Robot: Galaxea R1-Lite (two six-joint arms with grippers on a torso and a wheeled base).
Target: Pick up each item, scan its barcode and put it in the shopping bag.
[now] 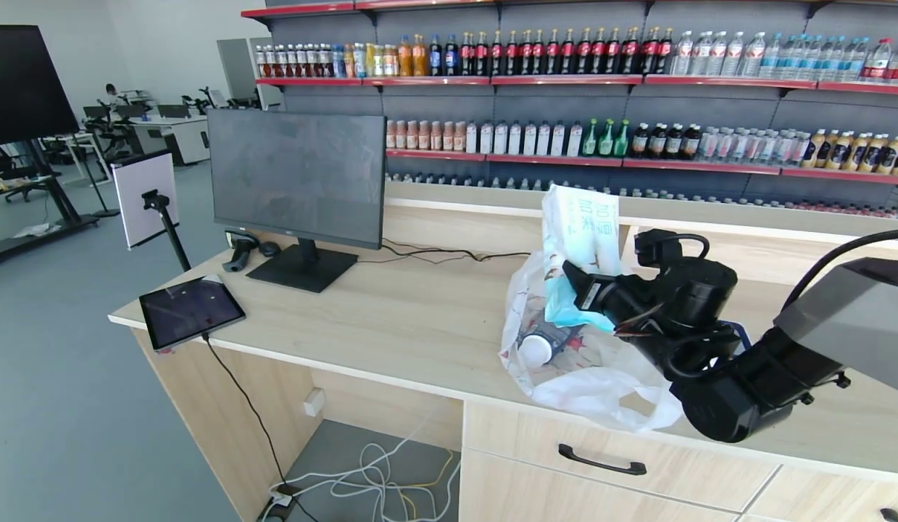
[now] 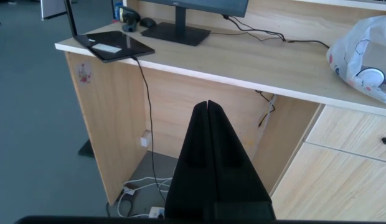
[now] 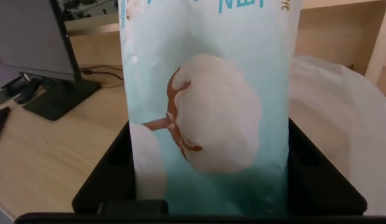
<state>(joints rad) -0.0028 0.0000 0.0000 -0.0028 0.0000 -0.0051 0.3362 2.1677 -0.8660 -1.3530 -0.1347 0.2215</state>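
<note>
In the head view, the right gripper [image 1: 580, 288] grasps a teal-and-white tissue pack [image 1: 583, 221] standing upright at the mouth of the shopping bag [image 1: 564, 384]. A bottle [image 1: 539, 346] lies in the bag just below the gripper. In the left wrist view, the left gripper [image 2: 207, 106] is clenched on nothing, well apart from the bag. In the right wrist view, the pack sits between the fingers [image 3: 112, 171], the bag just behind.

pale wooden desk [image 1: 420, 319]. holds a monitor [image 1: 296, 177] at back left, a scanner [image 1: 238, 252] just beside its stand, a tablet [image 1: 191, 310] on the front left corner, cables [image 1: 449, 254] behind, a shopping bag [image 1: 586, 384] at front right.
</note>
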